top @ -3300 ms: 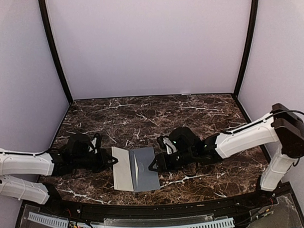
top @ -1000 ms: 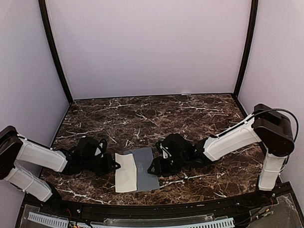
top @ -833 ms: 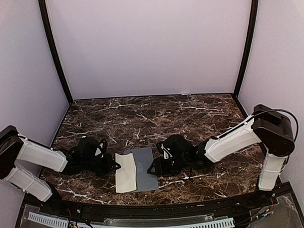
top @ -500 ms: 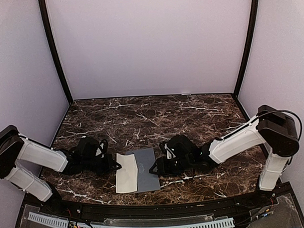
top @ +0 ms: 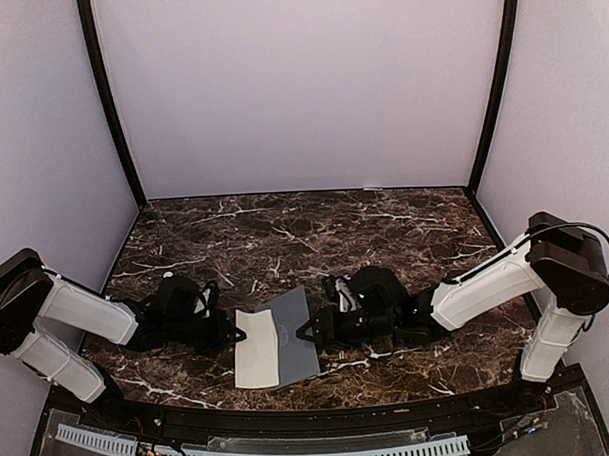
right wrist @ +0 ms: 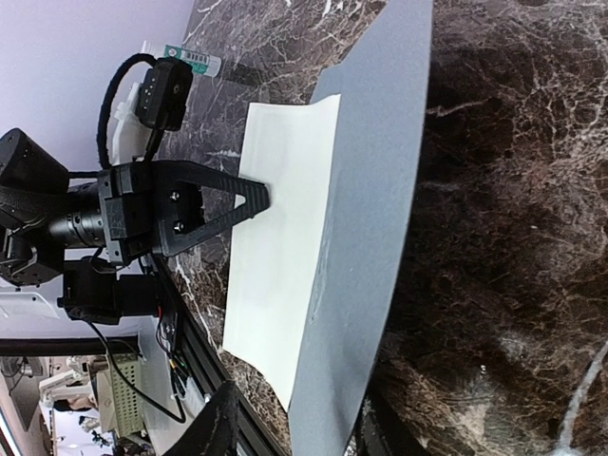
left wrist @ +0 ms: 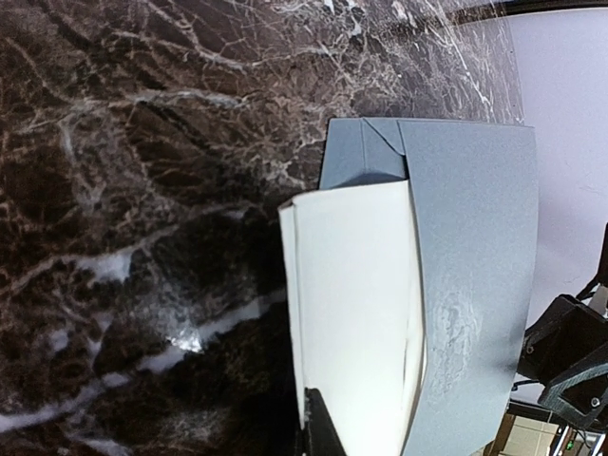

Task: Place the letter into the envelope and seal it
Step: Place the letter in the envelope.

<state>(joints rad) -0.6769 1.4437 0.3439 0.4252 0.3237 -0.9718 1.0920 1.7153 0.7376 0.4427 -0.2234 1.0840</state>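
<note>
From above, my closed left end effector (top: pixel 231 333) pinched the letter (top: pixel 257 360), half inside the envelope (top: pixel 293 338) on the tabletop (top: pixel 385 235); the left wrist view showed its edge tucked under the front panel, so I judged a slow, square push best; in the right wrist view my right end effector (right wrist: pixel 294 427) straddled the envelope's edge, jaws partly apart, grip unclear.

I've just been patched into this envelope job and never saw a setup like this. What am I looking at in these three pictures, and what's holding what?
You see two robot arms bolted at the near edge of a marble table. The wide picture is from a fixed camera above and behind them. The other two come from a camera on each wrist. On the table lies a grey-blue envelope with a cream letter partly tucked inside. The left tool is pinched shut on the letter's outer edge. The right tool has its jaws apart astride the envelope's opposite edge, which looks lifted off the table.
</note>
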